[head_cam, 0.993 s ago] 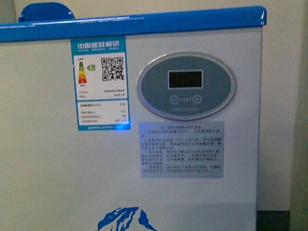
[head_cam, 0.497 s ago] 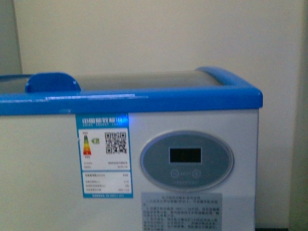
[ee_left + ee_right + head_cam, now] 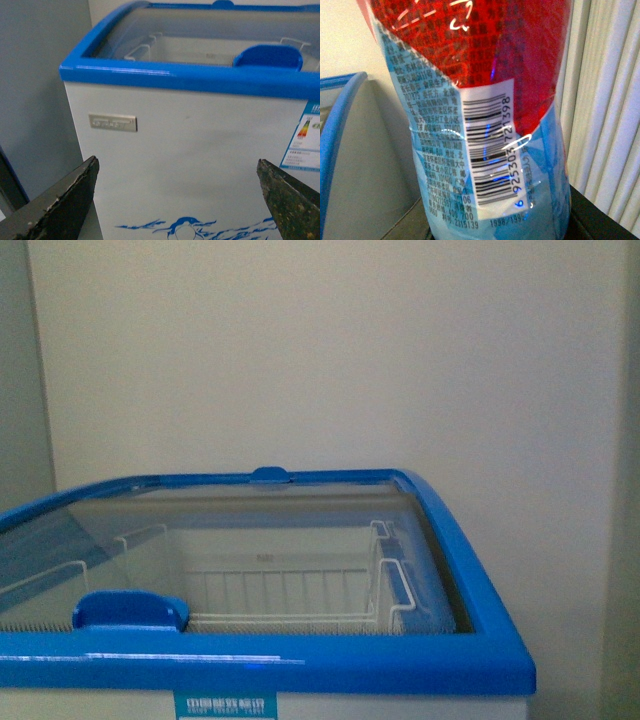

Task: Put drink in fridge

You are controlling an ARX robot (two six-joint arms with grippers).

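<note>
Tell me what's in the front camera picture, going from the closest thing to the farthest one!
Energy label → chest freezer's blue front rim → blue lid handle → white wire basket → small blue handle on the back rim → cream wall.

Front view dim, flat and grainy; wall (image 3: 330, 350) carries no hard shadow; a thin white glare streak lies along the blue rim (image 3: 400, 665) of the fridge (image 3: 470, 570); left wrist view soft, the fingers (image 3: 60, 200) of the left gripper (image 3: 177, 162) dark and out of focus; right wrist view sharp on the drink (image 3: 470, 125), barcode (image 3: 487, 150) legible, small blue-white glints on its film.
</note>
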